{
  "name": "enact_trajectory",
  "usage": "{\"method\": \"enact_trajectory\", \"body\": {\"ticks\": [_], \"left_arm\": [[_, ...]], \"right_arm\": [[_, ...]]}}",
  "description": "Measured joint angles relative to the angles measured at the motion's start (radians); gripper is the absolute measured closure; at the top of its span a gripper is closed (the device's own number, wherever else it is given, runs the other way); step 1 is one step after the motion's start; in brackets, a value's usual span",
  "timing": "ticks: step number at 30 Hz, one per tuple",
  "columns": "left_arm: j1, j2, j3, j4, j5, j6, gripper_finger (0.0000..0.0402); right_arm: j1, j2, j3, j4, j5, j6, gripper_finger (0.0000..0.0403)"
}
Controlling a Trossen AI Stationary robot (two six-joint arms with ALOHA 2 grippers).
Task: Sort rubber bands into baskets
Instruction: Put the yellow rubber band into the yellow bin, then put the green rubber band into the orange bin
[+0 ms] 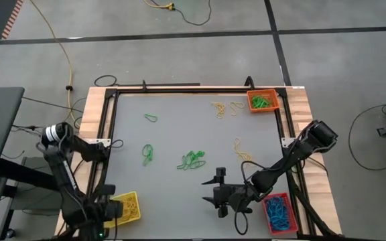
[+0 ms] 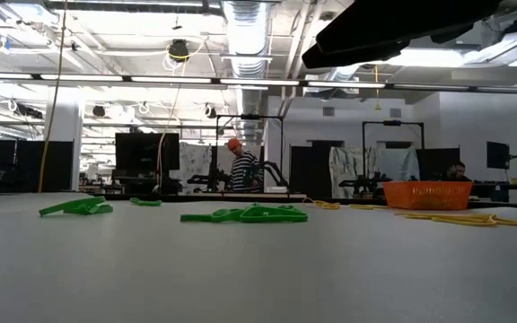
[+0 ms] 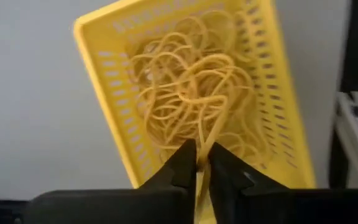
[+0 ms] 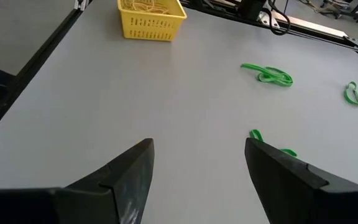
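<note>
The yellow basket (image 3: 185,93) stands at the table's near left corner, filled with a heap of yellow rubber bands (image 3: 191,87). My left gripper (image 3: 201,157) hangs over this basket (image 1: 127,206), pointing down, shut on a yellow band. My right gripper (image 4: 197,149) stands open above the bare table near the front edge (image 1: 218,194), touching nothing. Green rubber bands (image 1: 191,159) (image 1: 147,154) (image 1: 151,118) lie loose on the table. Yellow rubber bands (image 1: 220,108) (image 1: 243,152) lie toward the far right. The orange basket (image 1: 262,100) holds green bands and the red basket (image 1: 278,211) holds blue ones. My left gripper pinches a yellow rubber band (image 3: 204,140) between its two fingertips, coming from above and pointing down. The band's doubled strands run from the fingertips down to the heap in the yellow basket.
A black frame (image 1: 179,89) runs round the table. The middle of the table between the green bands and the yellow basket is bare. In the low view a dark arm (image 2: 393,27) crosses the top. People and equipment show in the room behind.
</note>
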Motion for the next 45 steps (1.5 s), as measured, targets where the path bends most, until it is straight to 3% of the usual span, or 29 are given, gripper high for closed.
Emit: {"method": "enact_trajectory", "body": {"ticks": [11,18,24,31,38,45], "left_arm": [[0.028,0.010,0.000,0.016,0.001,-0.006,0.0241],[0.030,0.010,0.000,0.019,0.027,0.013,0.0188],[0.047,-0.009,0.000,0.019,0.012,0.049,0.0183],[0.093,-0.035,0.000,0.018,-0.087,0.136,0.0184],[0.183,-0.044,0.000,-0.022,-0.280,0.247,0.0184],[0.328,-0.045,-0.019,-0.042,-0.455,0.243,0.0184]], "right_arm": [[0.000,0.000,0.000,0.000,0.000,0.000,0.0121],[0.000,0.000,0.000,0.000,0.000,-0.001,0.0121],[0.000,0.000,0.000,0.000,0.000,-0.001,0.0121],[0.000,0.000,0.000,0.000,0.000,-0.001,0.0121],[0.000,0.000,0.000,-0.001,0.000,-0.001,0.0121],[0.000,0.000,0.000,-0.030,0.000,0.029,0.0121]]}}
